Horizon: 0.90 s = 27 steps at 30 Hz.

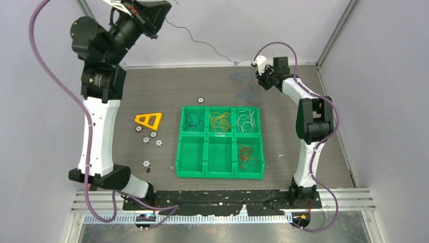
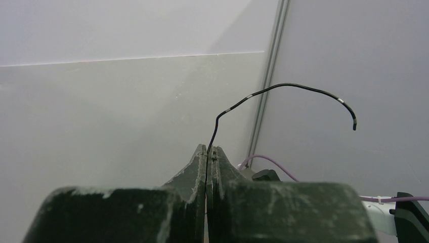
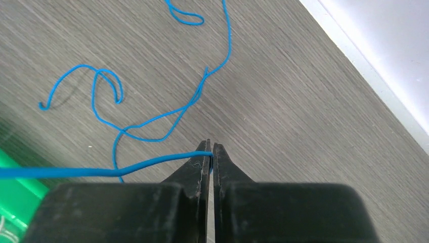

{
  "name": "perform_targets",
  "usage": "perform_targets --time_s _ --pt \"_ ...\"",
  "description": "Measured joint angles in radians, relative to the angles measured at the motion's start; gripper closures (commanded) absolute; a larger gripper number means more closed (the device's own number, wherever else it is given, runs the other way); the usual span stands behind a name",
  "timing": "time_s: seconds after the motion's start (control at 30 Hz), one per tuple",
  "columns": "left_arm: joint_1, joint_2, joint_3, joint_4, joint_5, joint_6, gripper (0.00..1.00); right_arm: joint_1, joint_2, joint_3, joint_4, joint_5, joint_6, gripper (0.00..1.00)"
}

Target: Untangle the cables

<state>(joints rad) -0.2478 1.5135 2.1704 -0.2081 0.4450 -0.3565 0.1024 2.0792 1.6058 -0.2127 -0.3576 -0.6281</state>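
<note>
Black cable is pinched in the left gripper, fingers pressed together, raised near the back wall. Blue cable sprawls on the grey table — the right gripper nips one strand tight. Nearby, a green bin tray holds sorted cables; yellow triangle and white discs lie left.

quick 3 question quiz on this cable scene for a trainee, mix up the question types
1. True or false: the left gripper is shut on a black cable.
2. Which cable do the closed fingers of the right gripper pinch? A red, B blue, C white.
3. Fill in: ___ compartments of the green tray hold nothing.

Key: 1 true; 2 B, the blue cable; 3 two, the near left and near middle ones.
</note>
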Motion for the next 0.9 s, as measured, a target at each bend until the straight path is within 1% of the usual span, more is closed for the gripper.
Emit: perform_targets --time_s 0.13,0.23,0.4,0.53,0.6,0.8,0.9 --pt "0.045 -0.053 -0.005 -0.023 0.002 0.022 1.0 -0.002 0.032 0.054 -0.029 0.04 -0.018 0.95" --pt "0.066 -0.089 -0.011 -0.027 0.002 0.035 1.0 -0.002 0.064 0.105 -0.054 0.097 -0.042 0.95" --pt "0.079 -0.144 -0.027 -0.039 0.013 0.077 1.0 -0.016 0.12 0.162 -0.093 0.203 -0.087 0.95" --pt "0.086 -0.177 -0.035 -0.048 0.038 0.095 1.0 -0.03 0.135 0.167 -0.124 0.238 -0.106 0.95" --pt "0.087 -0.209 -0.074 -0.053 0.059 0.099 1.0 -0.035 0.135 0.167 -0.133 0.243 -0.109 0.95" --pt "0.087 -0.339 -0.269 -0.109 0.11 0.126 1.0 -0.041 0.135 0.167 -0.137 0.244 -0.108 0.95" --pt "0.087 -0.38 -0.317 -0.146 0.137 0.151 1.0 -0.041 0.135 0.165 -0.137 0.24 -0.107 0.94"
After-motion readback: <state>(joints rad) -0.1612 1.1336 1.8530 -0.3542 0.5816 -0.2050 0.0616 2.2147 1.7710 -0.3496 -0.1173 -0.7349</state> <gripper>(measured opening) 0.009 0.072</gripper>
